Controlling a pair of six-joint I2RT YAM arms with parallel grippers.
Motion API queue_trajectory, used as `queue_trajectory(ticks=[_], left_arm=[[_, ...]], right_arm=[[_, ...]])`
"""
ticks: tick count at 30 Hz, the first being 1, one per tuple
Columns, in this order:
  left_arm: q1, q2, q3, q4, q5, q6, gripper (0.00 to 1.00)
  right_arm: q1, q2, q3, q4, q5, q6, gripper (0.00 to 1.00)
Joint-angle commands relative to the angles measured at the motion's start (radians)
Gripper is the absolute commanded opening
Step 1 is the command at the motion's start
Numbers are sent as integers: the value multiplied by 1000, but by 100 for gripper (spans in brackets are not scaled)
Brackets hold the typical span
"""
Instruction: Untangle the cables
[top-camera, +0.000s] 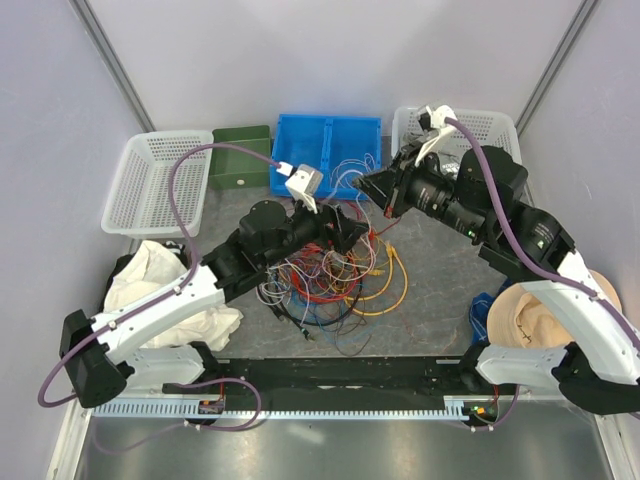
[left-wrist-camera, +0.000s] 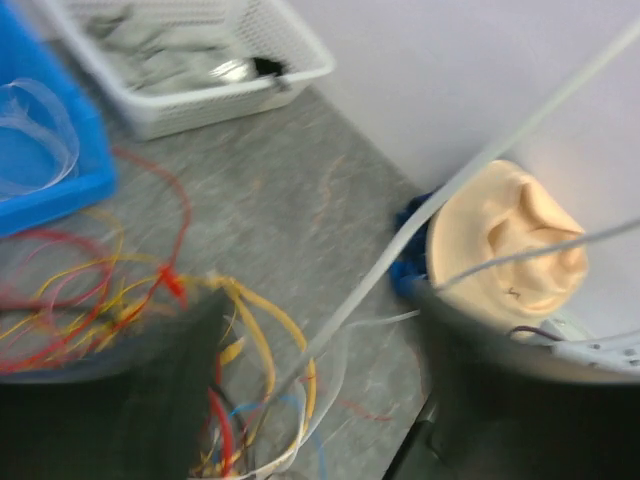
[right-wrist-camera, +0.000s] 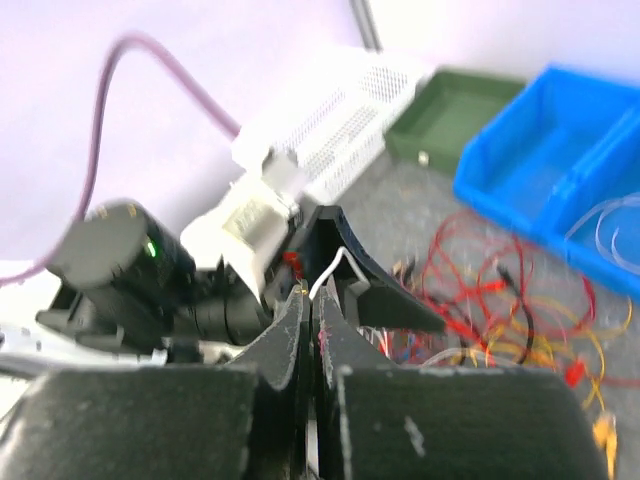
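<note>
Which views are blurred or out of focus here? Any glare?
Top external: sharp, evenly lit, cables readable. Left wrist: motion-smeared throughout, own fingers just dark blobs, white cable streaked. Right wrist: near fingers fairly crisp, blue bin and cables behind soft. No harsh glare anywhere.

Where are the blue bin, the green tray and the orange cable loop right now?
blue bin (top-camera: 315, 145), top external view, on the bare floor of its left half.
green tray (top-camera: 240, 152), top external view, on its bare floor.
orange cable loop (top-camera: 404, 288), top external view, on the loop's right-hand bend.
</note>
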Motion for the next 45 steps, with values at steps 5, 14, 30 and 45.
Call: queue_trajectory(ticks=[5,14,30,45], left_arm=[[21,-204,32,-313,-322,66,100],[23,-423,-9,-555,-549,-45,100],[23,-725,-238,-655,-533,-184,100],[23,-744,-324,-655,-504,-233,100]], right_arm=[[2,130,109,143,150,-36,0],[-70,336,378,108,211,-41,0],[-335,639,675,290,176,19,0],[-397,732,778,669,48,160,0]])
